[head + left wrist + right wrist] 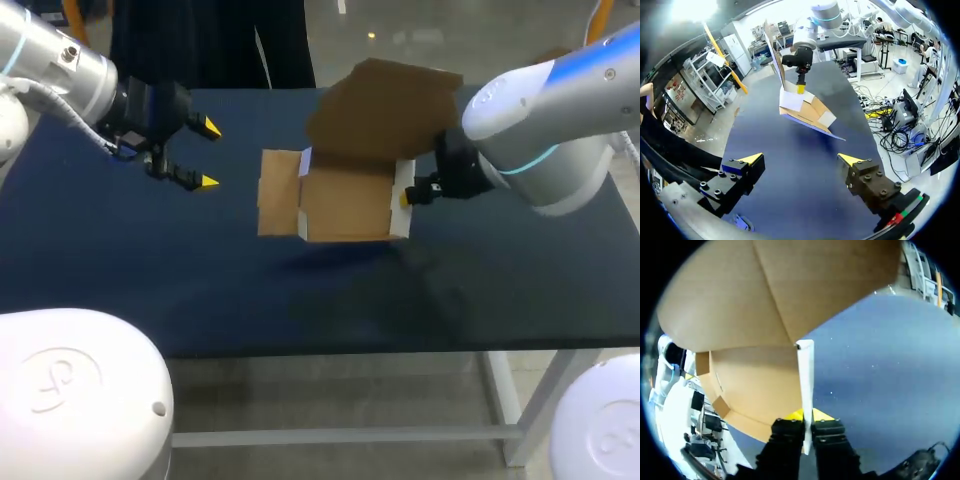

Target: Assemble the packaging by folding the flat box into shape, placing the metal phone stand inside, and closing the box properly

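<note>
Fingers of the right gripper (806, 416) pinch one white side wall of the half-folded cardboard box (345, 200) (its lid flap raised) above the dark table (150, 270). Well apart from the box, the left gripper (208, 155) holds its fingers wide.

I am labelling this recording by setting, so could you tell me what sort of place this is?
Probably a robotics lab workbench: the left arm and right arm extend over a dark blue table, and the right arm's jaws grip a half-folded cardboard box by its side wall.
</note>
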You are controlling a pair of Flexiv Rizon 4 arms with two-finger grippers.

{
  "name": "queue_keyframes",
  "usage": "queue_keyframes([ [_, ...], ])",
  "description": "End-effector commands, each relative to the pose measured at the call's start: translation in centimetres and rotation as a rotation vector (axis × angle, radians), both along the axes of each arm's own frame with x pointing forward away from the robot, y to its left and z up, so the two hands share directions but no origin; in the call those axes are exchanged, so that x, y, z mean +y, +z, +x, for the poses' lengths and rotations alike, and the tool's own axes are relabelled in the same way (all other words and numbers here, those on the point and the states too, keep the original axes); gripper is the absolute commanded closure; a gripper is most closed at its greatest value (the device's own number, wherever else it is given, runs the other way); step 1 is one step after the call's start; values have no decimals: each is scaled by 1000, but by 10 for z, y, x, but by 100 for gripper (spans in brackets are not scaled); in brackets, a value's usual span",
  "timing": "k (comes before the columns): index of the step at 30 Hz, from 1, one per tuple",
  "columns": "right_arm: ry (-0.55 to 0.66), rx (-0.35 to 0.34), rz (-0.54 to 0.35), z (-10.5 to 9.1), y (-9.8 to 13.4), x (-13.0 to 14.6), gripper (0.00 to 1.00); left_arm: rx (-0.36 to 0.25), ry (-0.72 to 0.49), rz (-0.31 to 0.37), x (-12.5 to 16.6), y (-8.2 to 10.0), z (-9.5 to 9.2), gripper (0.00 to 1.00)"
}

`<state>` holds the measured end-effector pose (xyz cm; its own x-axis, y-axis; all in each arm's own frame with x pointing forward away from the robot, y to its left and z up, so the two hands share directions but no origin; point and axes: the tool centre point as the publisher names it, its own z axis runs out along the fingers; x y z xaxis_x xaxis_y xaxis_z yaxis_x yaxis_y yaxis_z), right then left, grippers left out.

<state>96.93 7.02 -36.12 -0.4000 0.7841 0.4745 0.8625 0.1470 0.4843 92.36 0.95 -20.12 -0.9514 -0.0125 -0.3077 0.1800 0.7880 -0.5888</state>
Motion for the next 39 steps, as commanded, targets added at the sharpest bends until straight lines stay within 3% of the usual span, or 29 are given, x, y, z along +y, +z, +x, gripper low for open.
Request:
queue_keyframes([
  [1, 44, 128, -100, 2, 1, 6, 100, 2, 0, 5, 0, 1, -1, 0],
  [4, -53, 172, -249, 1, -4, 15, 100, 2, 0, 5, 0, 1, -1, 0],
  [7, -118, 195, -330, -6, -7, 16, 100, 4, 13, 3, 2, -1, 1, 0],
  [15, -217, 263, -424, -25, -12, 8, 100, 7, 32, 22, 10, -10, 1, 0],
  [33, -232, 372, -497, -47, -25, 6, 100, 59, -12, 71, 4, -25, -11, 0],
  [36, -225, 414, -481, -46, -28, 5, 100, 67, -16, 83, 4, -28, -13, 0],
  [39, -211, 471, -404, -43, -30, 1, 100, 71, -17, 84, 4, -29, -13, 0],
])
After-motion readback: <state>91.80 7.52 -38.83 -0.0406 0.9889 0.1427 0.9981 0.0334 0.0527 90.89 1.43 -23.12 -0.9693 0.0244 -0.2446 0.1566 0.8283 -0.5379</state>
